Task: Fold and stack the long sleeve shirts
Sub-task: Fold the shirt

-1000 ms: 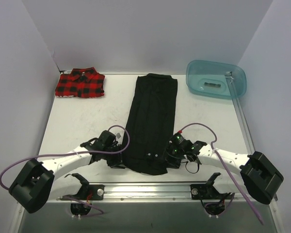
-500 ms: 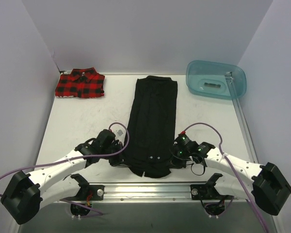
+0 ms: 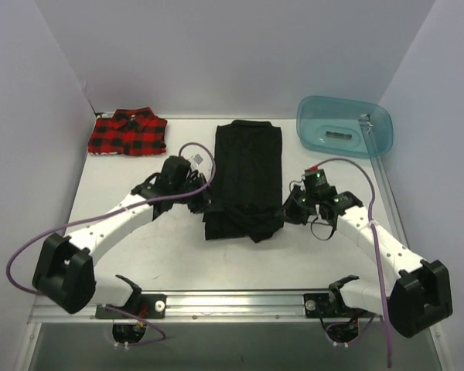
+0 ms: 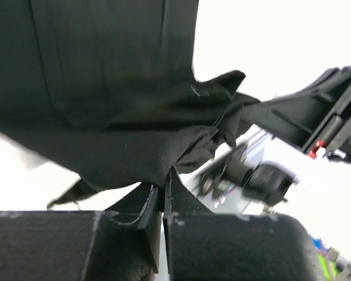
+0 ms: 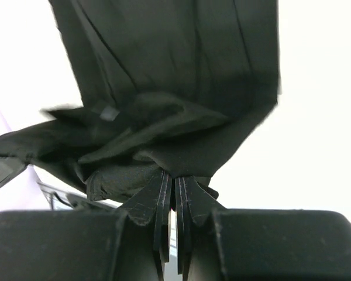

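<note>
Mid-fold on the black shirt [image 3: 246,166]
My left gripper [image 4: 162,188] and right gripper [image 5: 174,180] both pinch its bunched edge tight.

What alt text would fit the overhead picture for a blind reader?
The left gripper and right gripper pinch the near end of a black shirt, bunched over its middle. A folded plaid shirt lies far left, a teal tub far right.

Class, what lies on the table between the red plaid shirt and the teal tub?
Top external view: the far end of the black shirt lies between the plaid shirt and the tub.
</note>
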Robot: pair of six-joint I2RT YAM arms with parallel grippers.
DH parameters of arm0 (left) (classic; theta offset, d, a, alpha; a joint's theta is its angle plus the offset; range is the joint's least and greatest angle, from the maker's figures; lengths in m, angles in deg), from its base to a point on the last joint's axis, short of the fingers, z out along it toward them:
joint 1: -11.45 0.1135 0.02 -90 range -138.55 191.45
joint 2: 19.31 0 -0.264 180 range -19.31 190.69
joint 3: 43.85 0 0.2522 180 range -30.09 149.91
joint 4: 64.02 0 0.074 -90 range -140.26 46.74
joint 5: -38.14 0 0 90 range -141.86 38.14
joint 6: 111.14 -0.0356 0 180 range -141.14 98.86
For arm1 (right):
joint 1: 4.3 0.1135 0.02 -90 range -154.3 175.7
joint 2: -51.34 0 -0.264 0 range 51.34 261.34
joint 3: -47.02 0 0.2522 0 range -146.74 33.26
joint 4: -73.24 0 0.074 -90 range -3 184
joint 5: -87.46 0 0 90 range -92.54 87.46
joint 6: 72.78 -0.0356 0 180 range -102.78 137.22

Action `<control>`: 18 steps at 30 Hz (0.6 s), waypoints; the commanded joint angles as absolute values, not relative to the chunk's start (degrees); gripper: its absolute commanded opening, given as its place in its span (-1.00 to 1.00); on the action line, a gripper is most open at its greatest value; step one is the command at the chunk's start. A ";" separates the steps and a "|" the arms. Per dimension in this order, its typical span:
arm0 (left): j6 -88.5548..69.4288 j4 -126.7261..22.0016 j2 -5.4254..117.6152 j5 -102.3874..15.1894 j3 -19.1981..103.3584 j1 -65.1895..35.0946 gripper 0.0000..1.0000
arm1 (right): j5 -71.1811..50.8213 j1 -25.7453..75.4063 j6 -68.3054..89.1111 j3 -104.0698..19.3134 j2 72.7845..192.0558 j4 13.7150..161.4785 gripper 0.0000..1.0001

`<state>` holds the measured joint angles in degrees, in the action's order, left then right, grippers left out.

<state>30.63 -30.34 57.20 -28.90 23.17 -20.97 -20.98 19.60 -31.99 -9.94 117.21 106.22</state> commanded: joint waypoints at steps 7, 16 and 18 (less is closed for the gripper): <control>29.57 -38.65 72.08 -26.64 39.69 -16.06 -0.85 | -27.05 12.23 -25.24 -25.18 132.70 105.81 -1.00; 30.80 -43.75 87.37 -26.02 46.81 -13.25 -0.83 | -29.52 9.33 -23.56 -33.97 147.73 103.00 -1.00; 31.32 -44.98 89.49 -26.02 47.52 -12.81 -0.83 | -29.26 9.06 -23.48 -35.21 149.85 102.73 -1.00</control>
<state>30.84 -40.59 87.08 -26.93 44.43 -13.67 -27.71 9.64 -24.74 -32.39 147.56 103.36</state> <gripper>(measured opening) 0.087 0.043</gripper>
